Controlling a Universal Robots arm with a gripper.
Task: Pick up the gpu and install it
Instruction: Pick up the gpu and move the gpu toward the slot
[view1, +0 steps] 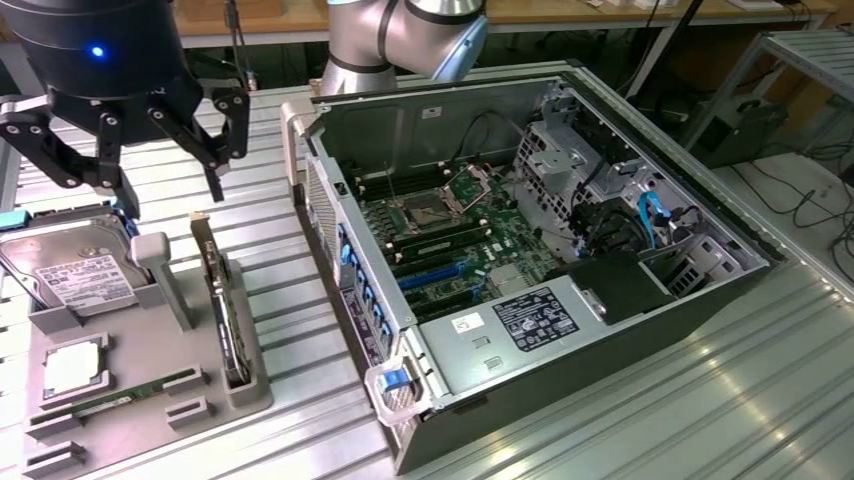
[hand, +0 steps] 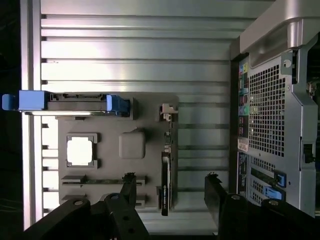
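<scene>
Now, tool (view1: 167, 195): hanging wide open, gripping nothing.
gpu (hand: 166, 182): standing edgewise below, running lengthwise through the tool's gap.

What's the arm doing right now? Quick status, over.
Gripper open, hovering above the gpu, holding nothing. Gpu on edge in grey tray, untouched. Nothing between them.

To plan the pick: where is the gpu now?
On the exterior view's left, the gpu stands on edge in the gray holder, beside the open computer case.
</scene>
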